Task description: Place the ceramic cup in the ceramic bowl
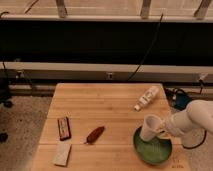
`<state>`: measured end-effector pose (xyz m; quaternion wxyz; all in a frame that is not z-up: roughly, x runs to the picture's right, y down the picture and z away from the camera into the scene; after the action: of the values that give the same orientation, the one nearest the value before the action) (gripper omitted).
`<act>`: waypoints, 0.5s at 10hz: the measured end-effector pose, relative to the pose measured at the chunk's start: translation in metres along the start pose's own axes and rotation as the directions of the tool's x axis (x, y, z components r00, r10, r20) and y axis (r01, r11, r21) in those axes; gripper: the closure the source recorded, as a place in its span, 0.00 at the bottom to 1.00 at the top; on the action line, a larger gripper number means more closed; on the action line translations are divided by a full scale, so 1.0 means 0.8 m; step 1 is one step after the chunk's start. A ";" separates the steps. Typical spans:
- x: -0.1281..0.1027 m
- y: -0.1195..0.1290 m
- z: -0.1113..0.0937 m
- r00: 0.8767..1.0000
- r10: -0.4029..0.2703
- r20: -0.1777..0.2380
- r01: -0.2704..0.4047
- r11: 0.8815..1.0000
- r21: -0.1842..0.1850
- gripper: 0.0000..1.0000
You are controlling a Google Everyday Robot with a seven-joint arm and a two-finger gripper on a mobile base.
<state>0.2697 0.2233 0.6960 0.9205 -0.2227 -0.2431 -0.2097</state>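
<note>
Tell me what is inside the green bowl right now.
The ceramic bowl shows a bare green interior. The ceramic cup, tilted and gripped by the tool on its right side, overlaps the bowl's far rim and hides the part behind it. Whether its base touches cannot be told.
</note>
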 end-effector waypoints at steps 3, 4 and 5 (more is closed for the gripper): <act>0.000 0.002 0.000 1.000 -0.003 0.006 0.003 1.000 -0.001 0.79; -0.001 0.002 0.000 1.000 -0.004 0.009 0.004 1.000 -0.002 0.79; -0.001 0.002 0.000 1.000 -0.005 0.010 0.005 1.000 -0.002 0.79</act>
<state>0.2700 0.2251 0.6954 0.9186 -0.2239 -0.2480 -0.2111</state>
